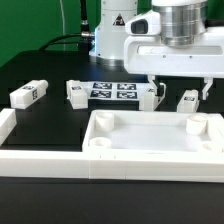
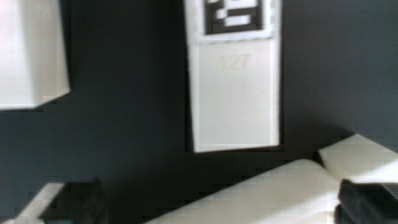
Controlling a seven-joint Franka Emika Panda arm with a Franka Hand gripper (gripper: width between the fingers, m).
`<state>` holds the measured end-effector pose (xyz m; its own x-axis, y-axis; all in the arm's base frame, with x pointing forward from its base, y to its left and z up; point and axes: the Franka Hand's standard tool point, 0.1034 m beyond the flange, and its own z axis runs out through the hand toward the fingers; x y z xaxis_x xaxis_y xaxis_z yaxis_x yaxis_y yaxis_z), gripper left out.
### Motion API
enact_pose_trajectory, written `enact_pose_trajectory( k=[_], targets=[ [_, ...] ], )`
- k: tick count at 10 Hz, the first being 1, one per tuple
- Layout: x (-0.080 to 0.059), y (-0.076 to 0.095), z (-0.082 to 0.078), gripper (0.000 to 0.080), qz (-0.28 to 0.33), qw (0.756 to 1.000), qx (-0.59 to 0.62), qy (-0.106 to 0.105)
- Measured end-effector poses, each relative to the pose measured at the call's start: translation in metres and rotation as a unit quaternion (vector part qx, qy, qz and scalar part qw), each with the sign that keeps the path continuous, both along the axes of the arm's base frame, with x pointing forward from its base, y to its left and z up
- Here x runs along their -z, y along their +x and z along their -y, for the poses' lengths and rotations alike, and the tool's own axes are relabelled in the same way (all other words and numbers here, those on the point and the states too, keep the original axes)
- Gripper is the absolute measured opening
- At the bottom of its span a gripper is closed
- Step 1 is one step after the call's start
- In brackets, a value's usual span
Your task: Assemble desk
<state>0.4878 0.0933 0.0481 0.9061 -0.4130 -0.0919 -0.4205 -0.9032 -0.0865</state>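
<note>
The desk top is a white tray with a raised rim and round corner sockets, lying at the front of the black table. Short white legs with tags lie behind it: one at the exterior view's far left, one left of the marker board, one right of it, and one further right. My gripper hangs open above that last leg and the top's far rim, holding nothing. The wrist view shows this leg, a corner of the desk top and my open gripper with dark fingertips.
The marker board lies flat behind the desk top. A long white rail runs along the front and another stands at the exterior view's left. Another white piece shows at the wrist view's edge.
</note>
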Motion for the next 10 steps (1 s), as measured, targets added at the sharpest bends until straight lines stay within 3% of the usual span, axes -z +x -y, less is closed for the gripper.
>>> enact_pose_trajectory(
  k=[4,6,10],
  targets=[
    [0.000,-0.002,-0.006,0.0649,-0.012,1.000,-0.014,0.002],
    [0.001,-0.006,-0.012,0.0649,-0.061,0.996,-0.065,0.016],
    [0.001,-0.010,-0.006,0.0649,-0.174,0.980,-0.081,0.047]
  ],
)
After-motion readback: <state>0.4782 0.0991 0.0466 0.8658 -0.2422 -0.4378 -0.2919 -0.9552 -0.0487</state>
